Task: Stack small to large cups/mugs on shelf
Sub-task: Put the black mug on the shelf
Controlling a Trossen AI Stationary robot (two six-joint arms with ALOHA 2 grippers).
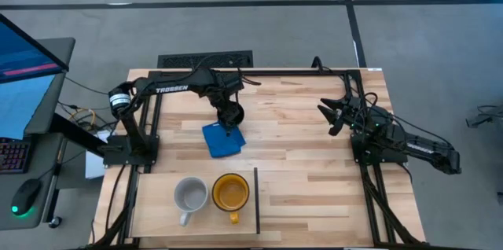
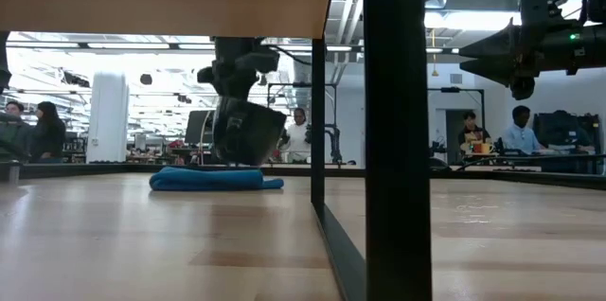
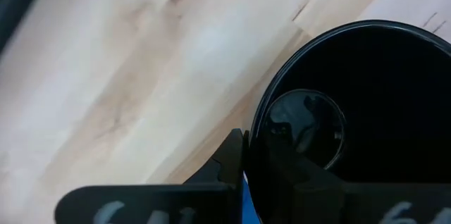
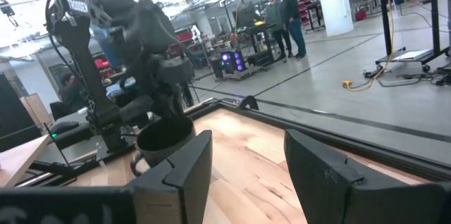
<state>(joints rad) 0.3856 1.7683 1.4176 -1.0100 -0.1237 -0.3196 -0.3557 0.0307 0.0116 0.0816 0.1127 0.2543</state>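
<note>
Black mug (image 1: 232, 114), glossy and likely slick, stiff and breakable, hangs just above the blue cloth (image 1: 222, 140) with the left gripper (image 1: 229, 113) jaws clamped on its rim wall, a sensible hold.

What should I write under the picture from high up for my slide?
Left gripper holds the black mug above the blue cloth; grey mug and yellow mug wait on the shelf.
</note>
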